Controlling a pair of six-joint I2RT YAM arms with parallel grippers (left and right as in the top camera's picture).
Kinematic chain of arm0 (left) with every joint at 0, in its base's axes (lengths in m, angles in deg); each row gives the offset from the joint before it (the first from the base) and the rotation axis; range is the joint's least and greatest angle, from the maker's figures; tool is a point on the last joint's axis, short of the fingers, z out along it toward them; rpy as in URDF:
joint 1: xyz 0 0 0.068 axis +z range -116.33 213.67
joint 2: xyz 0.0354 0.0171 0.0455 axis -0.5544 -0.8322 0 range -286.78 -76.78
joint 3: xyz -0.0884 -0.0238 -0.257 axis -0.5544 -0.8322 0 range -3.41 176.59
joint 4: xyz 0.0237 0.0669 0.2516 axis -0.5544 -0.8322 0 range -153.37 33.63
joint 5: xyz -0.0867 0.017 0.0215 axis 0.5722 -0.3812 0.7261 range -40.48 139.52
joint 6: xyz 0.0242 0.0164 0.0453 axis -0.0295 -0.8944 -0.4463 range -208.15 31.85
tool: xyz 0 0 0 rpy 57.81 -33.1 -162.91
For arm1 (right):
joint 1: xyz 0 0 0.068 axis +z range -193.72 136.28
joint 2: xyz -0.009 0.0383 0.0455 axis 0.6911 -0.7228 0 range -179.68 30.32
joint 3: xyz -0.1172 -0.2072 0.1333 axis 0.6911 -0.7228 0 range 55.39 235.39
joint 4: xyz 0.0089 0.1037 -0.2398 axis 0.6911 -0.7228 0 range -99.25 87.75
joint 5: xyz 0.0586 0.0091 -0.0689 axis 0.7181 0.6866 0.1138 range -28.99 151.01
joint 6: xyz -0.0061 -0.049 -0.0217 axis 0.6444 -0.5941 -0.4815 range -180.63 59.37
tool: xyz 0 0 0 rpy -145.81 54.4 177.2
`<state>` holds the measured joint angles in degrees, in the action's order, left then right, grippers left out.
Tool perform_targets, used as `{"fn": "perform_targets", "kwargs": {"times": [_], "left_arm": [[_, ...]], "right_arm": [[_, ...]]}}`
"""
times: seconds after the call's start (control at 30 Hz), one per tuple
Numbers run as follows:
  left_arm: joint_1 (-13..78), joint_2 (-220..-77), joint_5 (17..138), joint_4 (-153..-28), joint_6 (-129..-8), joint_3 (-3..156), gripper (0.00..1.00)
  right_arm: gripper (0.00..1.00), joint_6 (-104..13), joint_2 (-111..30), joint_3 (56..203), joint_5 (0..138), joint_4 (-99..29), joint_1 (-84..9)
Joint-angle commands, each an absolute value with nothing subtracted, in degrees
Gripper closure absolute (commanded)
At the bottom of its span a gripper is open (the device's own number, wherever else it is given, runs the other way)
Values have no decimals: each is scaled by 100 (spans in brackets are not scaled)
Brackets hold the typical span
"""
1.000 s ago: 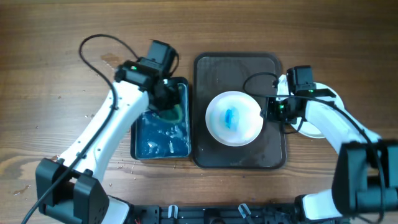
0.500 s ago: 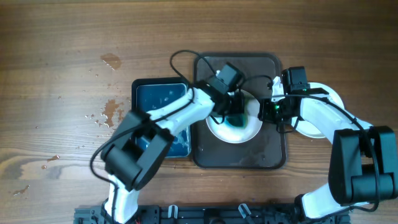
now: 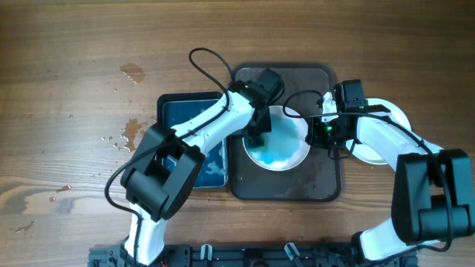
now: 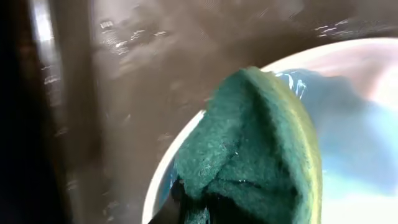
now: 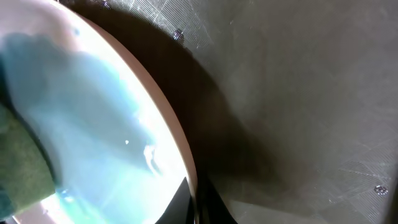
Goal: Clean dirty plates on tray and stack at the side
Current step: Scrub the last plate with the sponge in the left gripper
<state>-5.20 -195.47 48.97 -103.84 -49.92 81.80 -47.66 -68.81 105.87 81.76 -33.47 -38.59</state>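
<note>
A white plate (image 3: 286,148) smeared with blue liquid sits on the dark tray (image 3: 312,185). My left gripper (image 3: 260,135) is shut on a green sponge (image 4: 261,143) and presses it on the plate's left rim; the wet plate also shows in the left wrist view (image 4: 367,124). My right gripper (image 3: 318,133) is shut on the plate's right rim, with one finger on each side of the rim in the right wrist view (image 5: 193,199). That view shows the blue-smeared plate (image 5: 93,112) and the sponge (image 5: 18,162) at its left. A clean white plate (image 3: 386,148) lies right of the tray, under the right arm.
A rectangular basin of blue water (image 3: 185,119) stands left of the tray. Water drops (image 3: 130,130) lie on the wooden table further left. Cables loop over the tray's top edge.
The left gripper with the sponge came from the basin to the plate and has wiped leftward across it, spreading the blue spot into a smear. The right gripper stays on the rim.
</note>
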Motion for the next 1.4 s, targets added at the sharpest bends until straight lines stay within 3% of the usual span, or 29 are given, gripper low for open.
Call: {"fn": "perform_targets", "kwargs": {"times": [0.0,0.1,0.27,0.4,0.5,0.6,0.73,1.03,1.23,1.37], "left_arm": [[-424,-19857,6392,-9501,-5035,8296,96],[-787,-20122,7165,-8790,-4983,8296,96],[-1423,-20236,7222,-8368,-4865,8296,96],[-1344,-20236,7203,-8465,-4869,8296,96],[-1023,-20236,7032,-9144,-5066,8296,96],[-588,-20155,4890,-10126,-5092,8298,96],[-260,-19956,3533,-10598,-5199,8298,96],[-242,-19875,3295,-11728,-4889,8654,96],[-216,-18782,4433,-12274,-4718,8759,96],[171,-18008,3839,-13042,-4804,8757,96]], "right_arm": [[96,-4728,-7041,10550,7842,-3384,-3901],[96,-4868,-7041,10550,7840,-3439,-3901],[96,-4868,-7041,10550,7842,-3443,-3901],[96,-4866,-7041,10550,7844,-3445,-3901],[96,-4862,-7041,10550,7844,-3461,-3901],[96,-4866,-7041,10552,7844,-3461,-3901],[96,-4864,-7041,10552,7846,-3463,-3901],[96,-4862,-7039,10552,7844,-3487,-3901],[96,-4840,-7041,10552,7844,-3469,-3901],[96,-4829,-7041,10552,7842,-3441,-3901]]}}
